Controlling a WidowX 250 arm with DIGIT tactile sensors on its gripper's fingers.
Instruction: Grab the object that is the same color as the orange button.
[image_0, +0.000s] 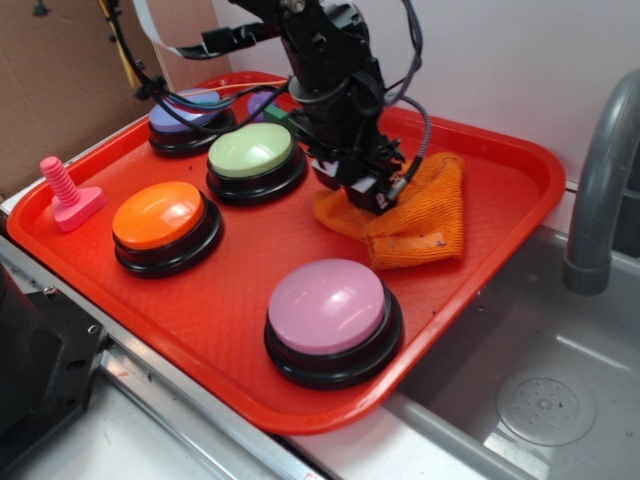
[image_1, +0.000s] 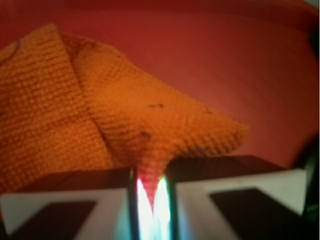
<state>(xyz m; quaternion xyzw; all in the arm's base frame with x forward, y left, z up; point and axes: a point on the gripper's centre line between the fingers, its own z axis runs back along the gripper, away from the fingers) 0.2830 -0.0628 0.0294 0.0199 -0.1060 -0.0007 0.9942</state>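
The orange terry-cloth rag (image_0: 420, 215) lies crumpled on the red tray (image_0: 500, 170), right of centre. My gripper (image_0: 375, 195) is down on the rag's left part. In the wrist view the two fingers (image_1: 90, 200) stand almost together, and a fold of the rag (image_1: 125, 115) is pinched up between them, so the gripper (image_1: 150, 192) is shut on the rag. The orange button (image_0: 160, 215), a glossy dome on a black base, sits at the tray's left, apart from the gripper.
A green button (image_0: 251, 150), a purple button (image_0: 185, 112) and a pink button (image_0: 327, 305) also sit on the tray. A pink screw-shaped toy (image_0: 65, 192) stands at the tray's left edge. A grey faucet (image_0: 600, 180) and sink (image_0: 540, 400) lie to the right.
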